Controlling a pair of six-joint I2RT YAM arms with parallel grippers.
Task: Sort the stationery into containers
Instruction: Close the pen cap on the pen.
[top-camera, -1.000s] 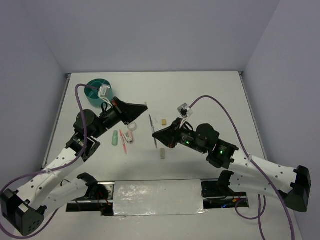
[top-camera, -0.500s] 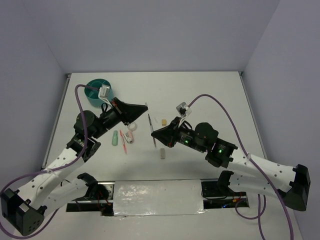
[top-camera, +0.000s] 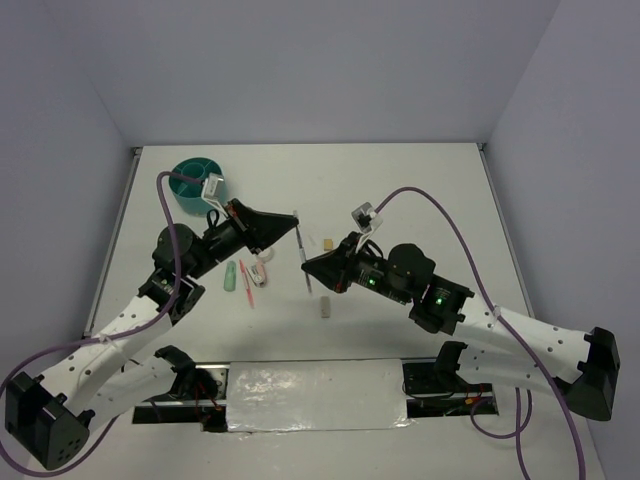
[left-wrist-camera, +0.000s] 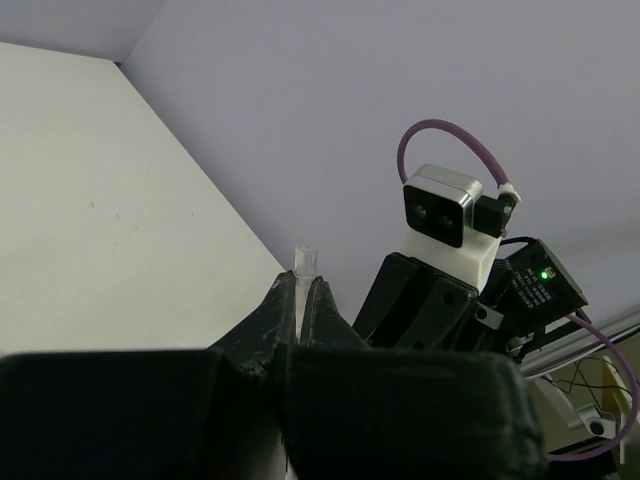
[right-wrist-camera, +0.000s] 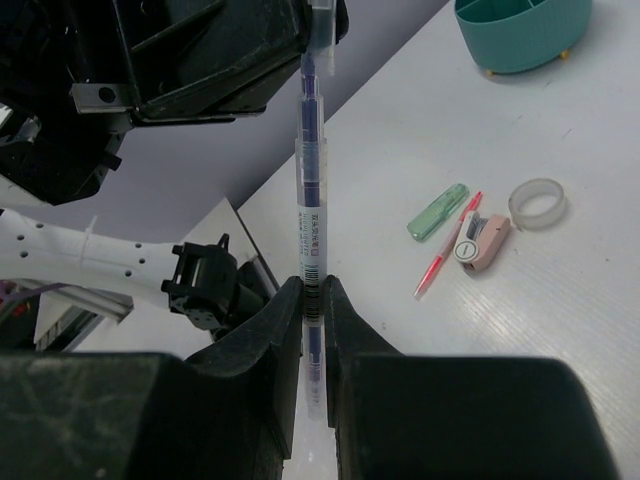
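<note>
Teal cup (right-wrist-camera: 520, 45); pink pen (right-wrist-camera: 445, 250); dark pen (right-wrist-camera: 310, 220); pale green piece (right-wrist-camera: 437, 212).

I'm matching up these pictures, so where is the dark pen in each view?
Top external: dark pen, middle of the picture.
Left wrist: only its clear end, poking up at lower centre.
Right wrist: upright, centre.
Shared landmark: left gripper, clamping the pen's end.

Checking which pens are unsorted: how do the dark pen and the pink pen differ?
The dark pen is held in the air, its barrel in the right gripper, one end in the left gripper; the pink pen lies flat on the table, free of both grippers. The dark pen has a clear barrel; the pink pen looks thinner. Both are outside the teal cup.
</note>
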